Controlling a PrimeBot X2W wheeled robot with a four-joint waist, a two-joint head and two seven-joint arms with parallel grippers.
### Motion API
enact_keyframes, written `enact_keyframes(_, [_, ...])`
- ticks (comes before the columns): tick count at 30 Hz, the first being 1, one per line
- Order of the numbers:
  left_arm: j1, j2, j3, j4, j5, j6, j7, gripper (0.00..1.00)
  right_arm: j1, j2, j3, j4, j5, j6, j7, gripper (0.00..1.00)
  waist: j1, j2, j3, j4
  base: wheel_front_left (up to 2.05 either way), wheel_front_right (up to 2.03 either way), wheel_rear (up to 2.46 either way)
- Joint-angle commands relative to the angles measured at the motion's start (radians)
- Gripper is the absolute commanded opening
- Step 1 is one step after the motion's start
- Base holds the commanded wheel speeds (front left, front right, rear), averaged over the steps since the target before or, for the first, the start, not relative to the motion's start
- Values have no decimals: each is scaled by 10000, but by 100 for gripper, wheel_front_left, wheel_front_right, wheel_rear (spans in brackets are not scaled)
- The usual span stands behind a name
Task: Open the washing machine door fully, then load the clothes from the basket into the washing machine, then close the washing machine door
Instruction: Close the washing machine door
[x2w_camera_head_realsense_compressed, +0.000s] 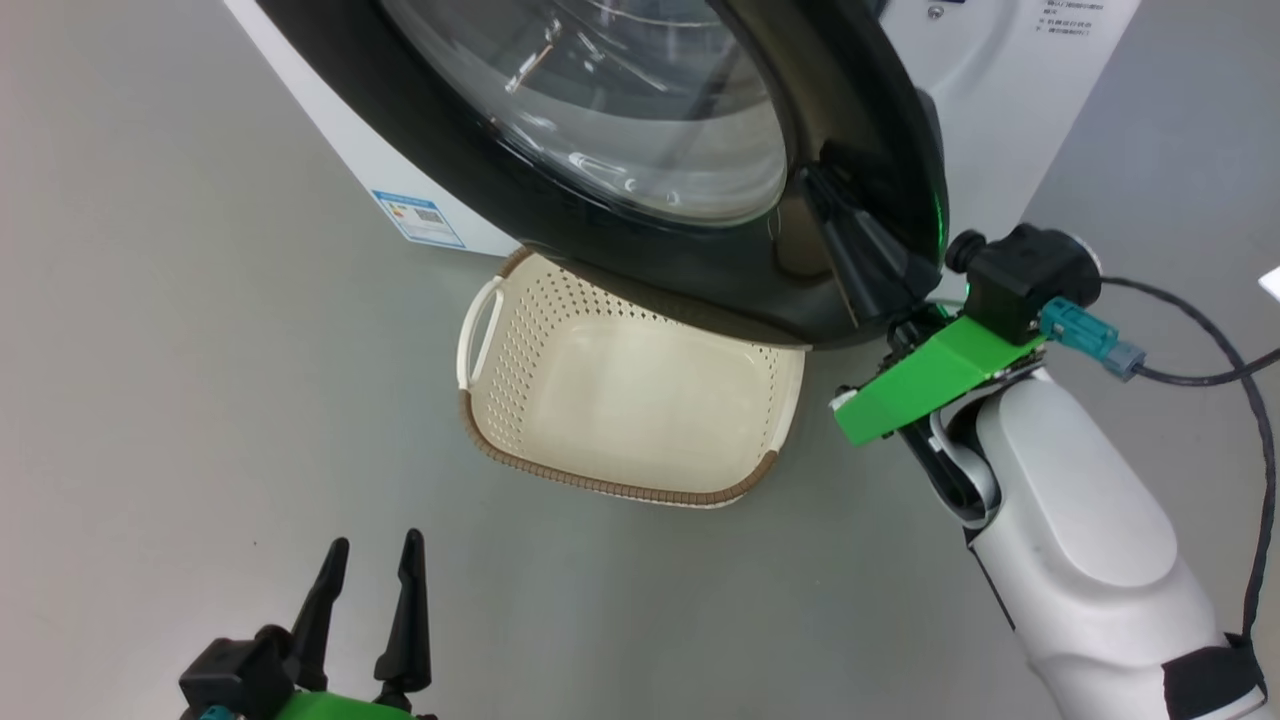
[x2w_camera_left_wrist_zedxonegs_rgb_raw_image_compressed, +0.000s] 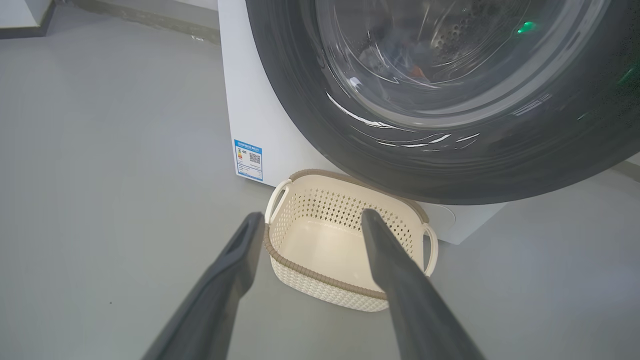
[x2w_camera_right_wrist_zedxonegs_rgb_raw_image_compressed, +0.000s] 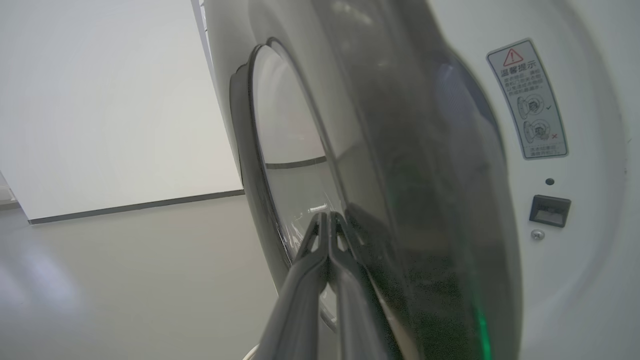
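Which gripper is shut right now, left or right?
The right gripper: its two fingers are pressed together at the edge of the washing machine door. The left gripper has its fingers spread apart, over the floor short of the basket.

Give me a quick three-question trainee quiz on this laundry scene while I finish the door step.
1. True or false: the cream-white perforated plastic basket with the brown woven-look rim is full.
2. Pick one: the right claw is A) wide open, B) shut with its fingers together, C) clamped on a basket handle.
3. Fill in: the left claw has its two fingers standing ___.

Key: 1 false, it is empty; 2 B; 3 open (apart).
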Motion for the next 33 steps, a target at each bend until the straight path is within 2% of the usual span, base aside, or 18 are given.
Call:
enact_keyframes(1, [-244,95,292,-154,-30,-34,-65,100,-247,141,30,-297,-112,16,-44,0,-1,0,118,-63,0,0,0])
enact_keyframes(20, [-596,95,302,-126,178,-343,-65,100,-1470,-173,-101,-485,-514,16,-44,0,-1,0,1071,-237,0,0,0])
enact_keyframes(33, [-739,95,-68,-56,2,-442,-65,100,-2521,-727,-99,-414,-908,16,-44,0,-1,0,1587,186,0,0,0])
